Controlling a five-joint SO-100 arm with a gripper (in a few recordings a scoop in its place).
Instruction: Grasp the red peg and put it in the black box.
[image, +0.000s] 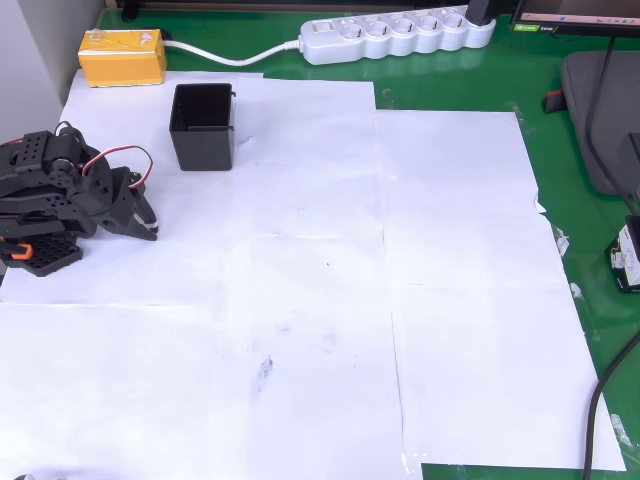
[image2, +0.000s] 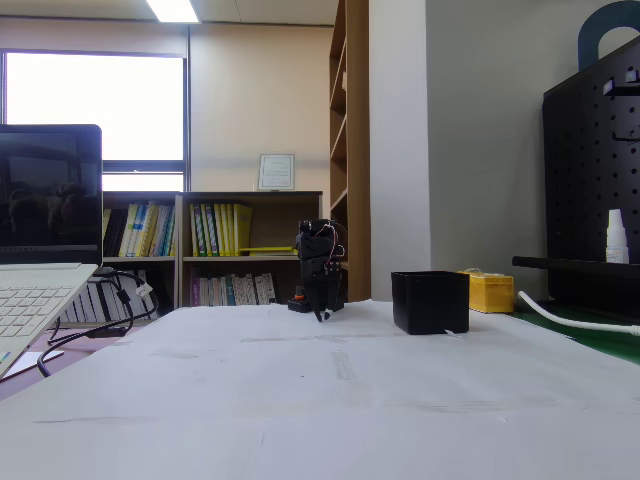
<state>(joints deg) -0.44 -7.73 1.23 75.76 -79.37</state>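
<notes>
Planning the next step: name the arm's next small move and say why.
Probably lift the pincer and unfold the arm: it lies folded at the overhead view's left edge, pincer low by the paper, short of the black box, apparently carrying nothing.

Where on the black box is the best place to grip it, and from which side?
Probably one upright wall of the black box, at its thin rim, from above: it stands upright with its top open, so one finger can go inside, one outside.
</notes>
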